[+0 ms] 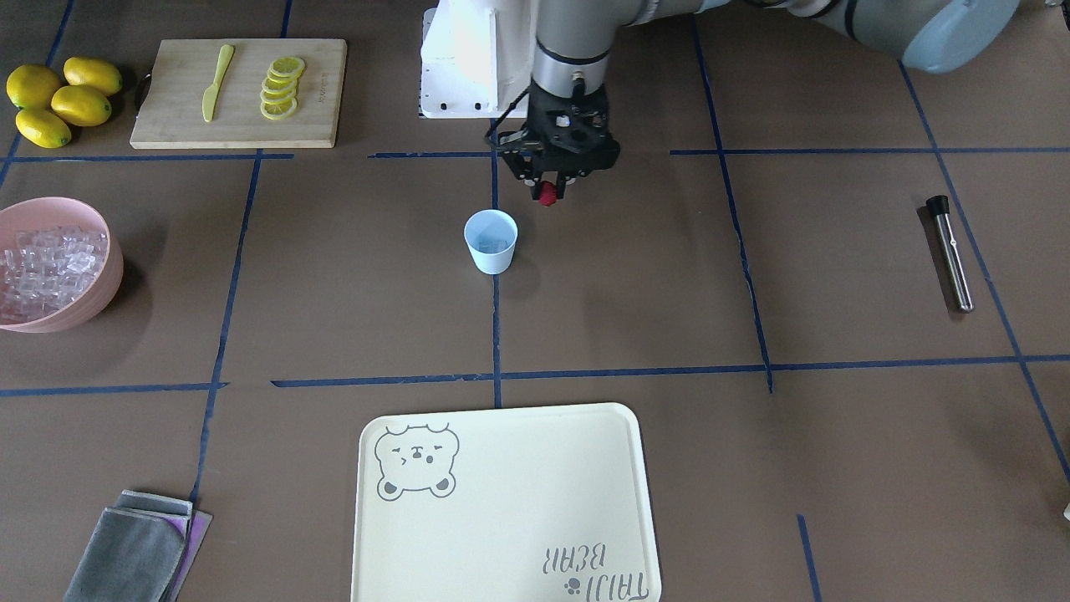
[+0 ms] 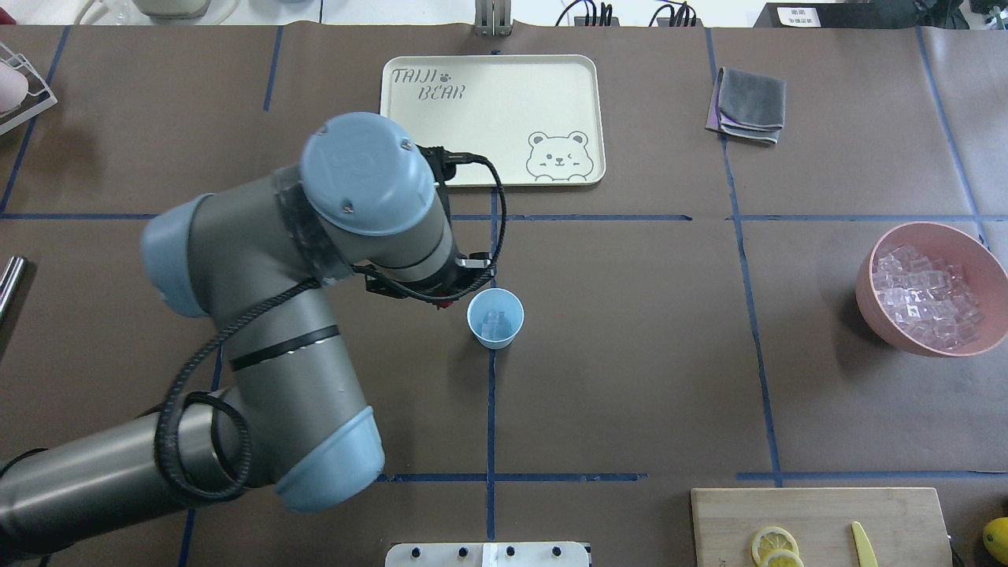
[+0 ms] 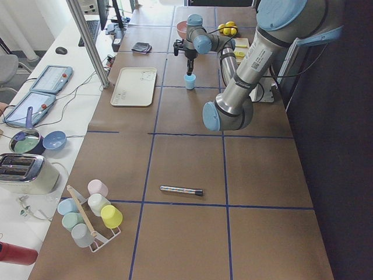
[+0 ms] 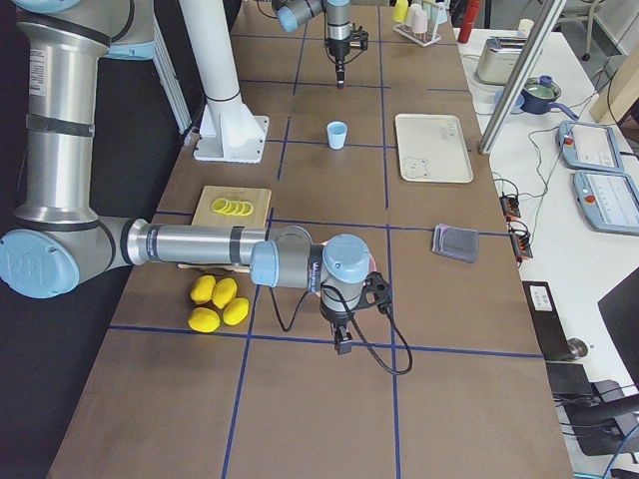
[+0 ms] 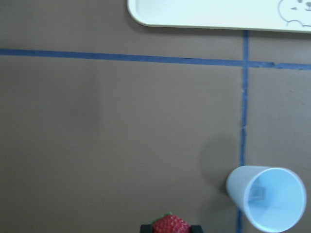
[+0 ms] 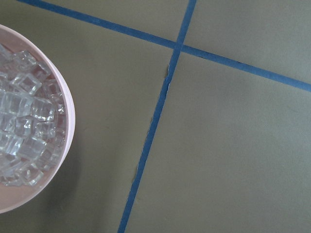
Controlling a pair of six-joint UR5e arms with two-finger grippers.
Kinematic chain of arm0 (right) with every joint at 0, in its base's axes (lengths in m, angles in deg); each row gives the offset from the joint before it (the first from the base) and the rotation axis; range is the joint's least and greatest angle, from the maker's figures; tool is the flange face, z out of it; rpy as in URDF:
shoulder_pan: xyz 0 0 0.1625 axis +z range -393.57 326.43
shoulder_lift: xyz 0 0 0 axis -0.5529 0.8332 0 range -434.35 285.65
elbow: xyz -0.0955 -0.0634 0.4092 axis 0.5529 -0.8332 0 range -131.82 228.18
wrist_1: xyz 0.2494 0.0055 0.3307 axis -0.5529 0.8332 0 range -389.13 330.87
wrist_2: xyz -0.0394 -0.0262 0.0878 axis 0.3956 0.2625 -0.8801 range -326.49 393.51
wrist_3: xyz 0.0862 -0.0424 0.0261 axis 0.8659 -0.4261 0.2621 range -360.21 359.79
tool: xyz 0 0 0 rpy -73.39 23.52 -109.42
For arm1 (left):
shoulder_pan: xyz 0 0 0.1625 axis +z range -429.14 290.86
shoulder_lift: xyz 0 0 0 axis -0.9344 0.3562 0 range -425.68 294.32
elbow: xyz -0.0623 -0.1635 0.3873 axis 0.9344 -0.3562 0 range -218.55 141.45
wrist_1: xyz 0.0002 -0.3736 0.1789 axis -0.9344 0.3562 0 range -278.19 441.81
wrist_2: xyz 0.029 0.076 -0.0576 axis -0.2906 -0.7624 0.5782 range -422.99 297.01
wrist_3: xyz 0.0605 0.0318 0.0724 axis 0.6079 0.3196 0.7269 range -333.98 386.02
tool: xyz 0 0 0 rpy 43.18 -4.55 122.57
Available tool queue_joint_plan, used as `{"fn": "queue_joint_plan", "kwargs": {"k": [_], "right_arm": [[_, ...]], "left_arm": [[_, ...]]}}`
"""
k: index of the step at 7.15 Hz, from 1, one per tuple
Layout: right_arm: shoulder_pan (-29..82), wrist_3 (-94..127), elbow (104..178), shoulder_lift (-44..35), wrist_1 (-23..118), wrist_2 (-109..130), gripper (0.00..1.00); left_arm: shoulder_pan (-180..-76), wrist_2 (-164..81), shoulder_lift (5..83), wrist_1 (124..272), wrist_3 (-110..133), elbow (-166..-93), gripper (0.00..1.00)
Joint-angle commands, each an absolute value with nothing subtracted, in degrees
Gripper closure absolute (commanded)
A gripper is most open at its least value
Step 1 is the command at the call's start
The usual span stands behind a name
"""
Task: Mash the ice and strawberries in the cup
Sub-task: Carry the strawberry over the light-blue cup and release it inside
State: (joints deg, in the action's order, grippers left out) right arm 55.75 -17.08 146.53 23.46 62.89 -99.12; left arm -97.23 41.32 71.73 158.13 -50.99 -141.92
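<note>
Exterior front-facing view showed the left pincer [image 1: 547, 191] hanging above the bench [image 1: 635, 293], its fingers narrowed on a red strawberry [image 1: 547, 198]. It was just beside the pale-blue cup [image 1: 491, 241], not over its mouth. Overhead exterior view hid that pincer under the arm's own wrist, but showed a few clear ice cubes [image 2: 494, 320] lying in the cup's bottom, with many more heaped in the pink bowl [image 2: 878, 323] well apart. Left wrist-mounted view had the strawberry pinched at its bottom edge and the cup off to one side. Exterior right view showed the right pincer [image 4: 342, 342] low over the bench near the whole lemons [image 4: 220, 302]; whether it was wide or narrow I cannot tell. Letting go at this point would likely have dropped the strawberry on the bench. A low sideways move could have clipped the rim and tipped the light cup, spilling its ice cubes.
</note>
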Motion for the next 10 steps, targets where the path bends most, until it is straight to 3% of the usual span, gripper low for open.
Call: {"fn": "queue_joint_plan", "kwargs": {"k": [1, 2, 3, 4, 6, 8, 9, 10], "right_arm": [[55.8, -17.1, 146.5, 23.5, 62.9, -99.1, 0.01], [55.8, -17.1, 146.5, 23.5, 62.9, -99.1, 0.01], [55.8, -17.1, 146.5, 23.5, 62.9, -99.1, 0.01], [55.8, -17.0, 146.5, 23.5, 62.9, -99.1, 0.01], [55.8, -17.1, 146.5, 23.5, 62.9, -99.1, 0.01], [55.8, -17.1, 146.5, 23.5, 62.9, -99.1, 0.01], [55.7, -17.0, 146.5, 23.5, 62.9, -99.1, 0.01], [55.8, -17.1, 146.5, 23.5, 62.9, -99.1, 0.01]], "left_arm": [[-93.7, 38.3, 77.2, 160.2, -54.7, -134.3, 0.97], [-93.7, 38.3, 77.3, 160.3, -55.0, -134.3, 0.89], [-93.7, 38.3, 77.3, 160.3, -55.0, -134.3, 0.6], [-93.7, 38.3, 77.2, 160.2, -54.9, -134.4, 0.44], [-94.1, 38.3, 77.0, 160.2, -54.6, -134.5, 0.41], [-94.6, 38.4, 76.4, 160.2, -53.5, -135.0, 0.18], [-96.1, 38.7, 73.7, 159.5, -48.0, -137.8, 0.0], [-98.5, 39.0, 67.4, 159.5, -42.6, -143.2, 0.0]]}}
